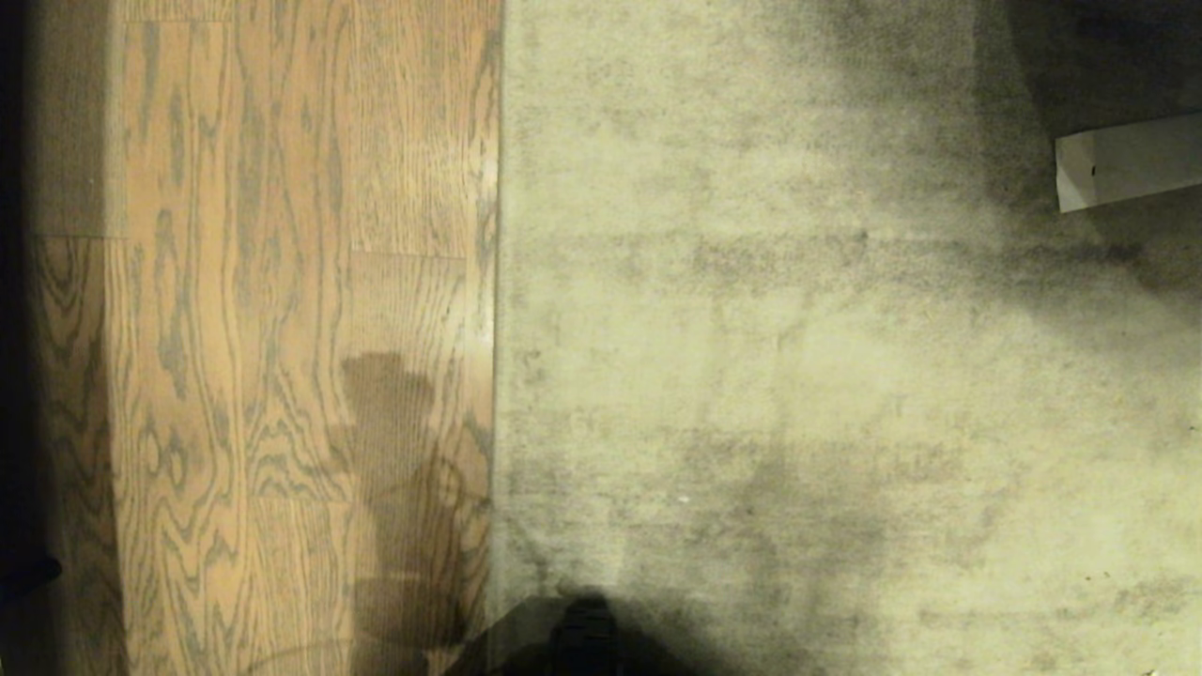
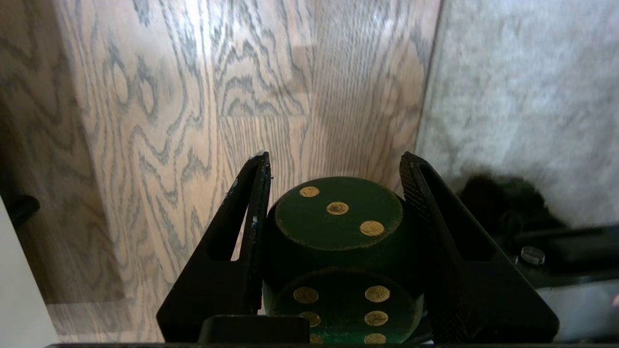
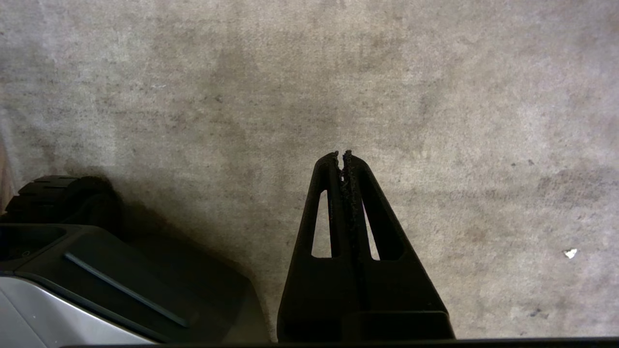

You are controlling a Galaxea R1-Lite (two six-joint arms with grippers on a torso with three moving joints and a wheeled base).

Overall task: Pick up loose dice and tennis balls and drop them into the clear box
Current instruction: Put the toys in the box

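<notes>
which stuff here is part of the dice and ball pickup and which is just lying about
Part of the job:
- dark green soft die with yellow pips, clamped in the left gripper

Just lying about:
- pale flat board at the grey carpet's far right
- wooden plank floor
- right gripper, shut and empty over carpet

Below me, wood-grain floor (image 1: 244,282) fills the frame's left; a pale mottled carpet (image 1: 798,376) covers the right, its edge running vertically; a white sheet (image 1: 1127,161) lies at upper right.

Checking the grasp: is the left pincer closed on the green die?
Yes: the left pincer has both fingers pressed against the green die.
</notes>
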